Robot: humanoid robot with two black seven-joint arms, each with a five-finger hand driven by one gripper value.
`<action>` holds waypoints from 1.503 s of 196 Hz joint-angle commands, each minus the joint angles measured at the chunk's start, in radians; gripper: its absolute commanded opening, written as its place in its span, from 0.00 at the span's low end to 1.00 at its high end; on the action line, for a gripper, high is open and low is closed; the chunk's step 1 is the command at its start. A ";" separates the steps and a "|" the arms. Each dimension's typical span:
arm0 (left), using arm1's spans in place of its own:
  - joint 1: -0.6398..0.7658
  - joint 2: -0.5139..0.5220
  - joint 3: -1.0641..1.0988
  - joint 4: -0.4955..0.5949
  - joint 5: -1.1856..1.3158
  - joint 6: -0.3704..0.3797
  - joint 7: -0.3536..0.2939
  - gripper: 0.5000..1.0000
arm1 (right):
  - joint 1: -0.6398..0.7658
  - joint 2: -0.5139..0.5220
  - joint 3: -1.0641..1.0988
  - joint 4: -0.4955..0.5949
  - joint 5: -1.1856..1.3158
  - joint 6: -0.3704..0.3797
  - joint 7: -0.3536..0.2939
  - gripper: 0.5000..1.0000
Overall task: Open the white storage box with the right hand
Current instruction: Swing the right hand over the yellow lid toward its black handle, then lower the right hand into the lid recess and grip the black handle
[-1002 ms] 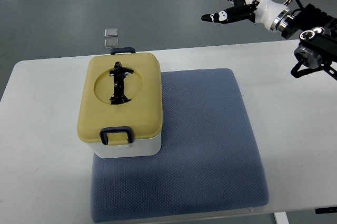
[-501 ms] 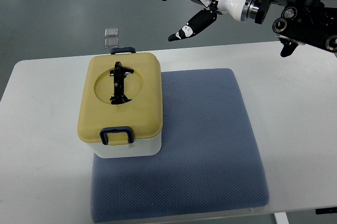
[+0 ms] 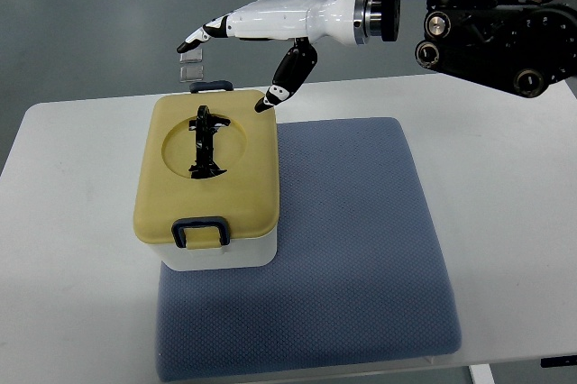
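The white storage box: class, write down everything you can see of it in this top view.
The white storage box has a white body under a closed, mustard-yellow lid with rounded corners. A round recess in the lid holds a black folding handle, standing up. Dark latches sit at the near edge and far edge. It stands upright, partly on the blue mat, partly on the white table. The right hand hovers over its far edge; contact cannot be judged.
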 commanded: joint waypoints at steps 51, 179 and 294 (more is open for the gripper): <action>0.000 0.000 0.000 0.000 0.000 0.000 0.000 1.00 | 0.175 0.119 -0.252 0.029 -0.001 -0.156 0.015 0.80; 0.000 0.000 0.000 0.000 0.000 0.000 0.000 1.00 | 0.261 0.254 -0.436 0.003 -0.053 -0.214 -0.011 0.71; 0.000 0.000 0.000 0.000 0.000 0.000 0.000 1.00 | 0.259 0.304 -0.441 -0.035 -0.136 -0.216 -0.031 0.22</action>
